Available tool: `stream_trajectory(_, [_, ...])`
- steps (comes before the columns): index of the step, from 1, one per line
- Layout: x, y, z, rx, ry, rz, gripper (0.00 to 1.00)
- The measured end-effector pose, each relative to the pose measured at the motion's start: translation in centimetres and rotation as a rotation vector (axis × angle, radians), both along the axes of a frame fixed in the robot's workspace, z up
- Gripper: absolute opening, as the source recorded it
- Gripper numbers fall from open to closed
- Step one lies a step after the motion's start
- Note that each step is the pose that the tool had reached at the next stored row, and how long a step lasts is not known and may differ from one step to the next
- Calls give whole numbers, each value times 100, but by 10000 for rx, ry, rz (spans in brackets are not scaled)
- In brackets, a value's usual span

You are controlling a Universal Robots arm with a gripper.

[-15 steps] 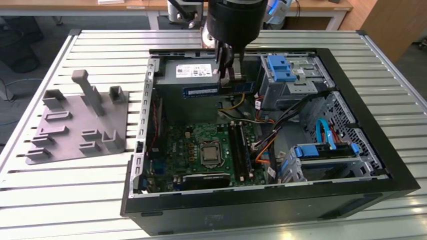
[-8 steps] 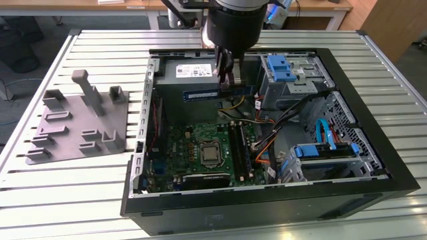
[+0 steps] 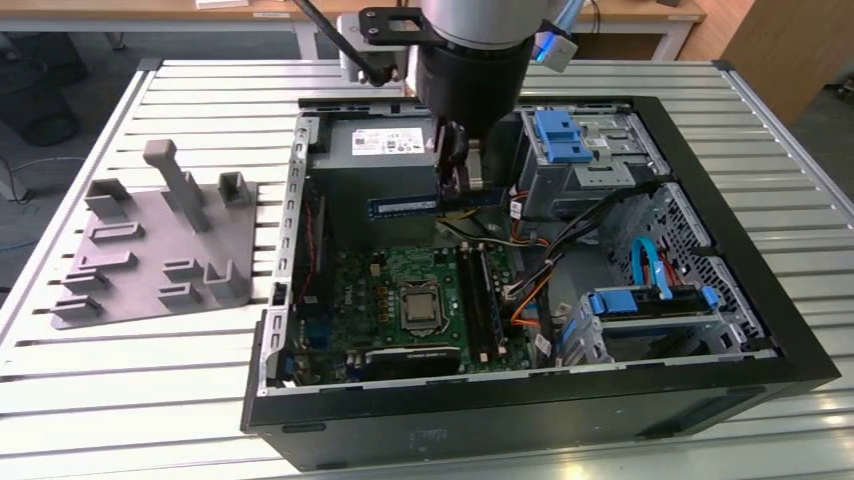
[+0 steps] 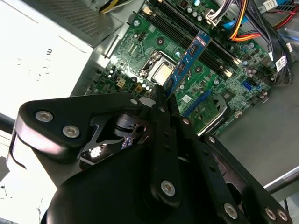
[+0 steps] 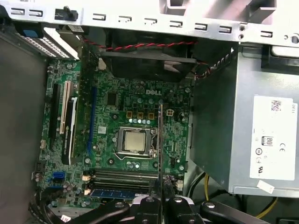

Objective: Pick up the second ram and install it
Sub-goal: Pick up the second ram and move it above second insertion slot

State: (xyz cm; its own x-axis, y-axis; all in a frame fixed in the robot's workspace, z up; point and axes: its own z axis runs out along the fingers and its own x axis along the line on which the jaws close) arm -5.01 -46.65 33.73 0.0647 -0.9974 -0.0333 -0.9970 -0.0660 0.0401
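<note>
In the exterior view a grey rack stands on the table at nine o'clock of the open computer case. Inside the case, the second ram hangs in the air in front of the power supply, with the green motherboard at its six o'clock. The claw is clamped tight near the stick's middle.
</note>
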Motion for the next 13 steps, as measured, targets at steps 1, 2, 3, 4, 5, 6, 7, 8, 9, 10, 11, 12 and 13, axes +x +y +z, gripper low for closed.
stream_trajectory(1, [0, -2, -12, -2, -4, -96, 14])
stream_trajectory(2, [0, -3, -25, -3, -8, -221, 14])
stream_trajectory(3, [1, -3, -39, -2, -11, -352, 14])
stream_trajectory(4, [1, -3, -52, -2, -12, -495, 14])
stream_trajectory(5, [1, -3, -65, -2, -13, -641, 14])
stream_trajectory(6, [1, -3, -79, -2, -14, -797, 14])
stream_trajectory(7, [1, -3, -88, -2, -14, -909, 14])
stream_trajectory(8, [8, -3, -95, -3, -13, -954, 14])
stream_trajectory(9, [23, -3, -100, -5, -13, -973, 14])
stream_trajectory(10, [41, -3, -105, -5, -13, -981, 14])
stream_trajectory(11, [62, -3, -110, -4, -13, -984, 14])
stream_trajectory(12, [85, -3, -116, -3, -14, -988, 14])
stream_trajectory(13, [105, -3, -121, -3, -14, -992, 14])
